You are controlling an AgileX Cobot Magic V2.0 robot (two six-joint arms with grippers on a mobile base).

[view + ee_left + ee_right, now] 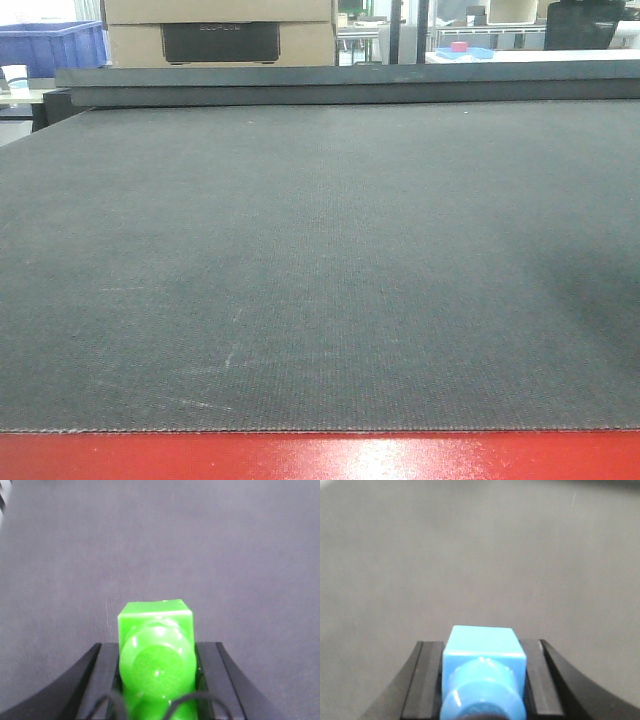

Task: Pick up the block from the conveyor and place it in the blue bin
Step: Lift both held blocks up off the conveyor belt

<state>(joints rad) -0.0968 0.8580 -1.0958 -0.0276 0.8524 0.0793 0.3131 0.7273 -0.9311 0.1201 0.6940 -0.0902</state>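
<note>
Dark grey woven belt fills the front view: the conveyor (320, 270), faintly scuffed, with its glossy red frame edge (320, 458) along the bottom. Beyond its far end stand cardboard boxes (220, 30), cropped at the top, and at the far left a blue bin (55, 45), only partly in frame. The left claw (156, 650) is clamped on a green block (155, 625), with black fingers (102, 672) pressing either side. The block's near end is blurred and cut off by the picture's lower edge. The right claw (481, 652) grips a blue block (482, 640) likewise — its rounded near end out of focus. Grey belt lies blurred beneath both.
</note>
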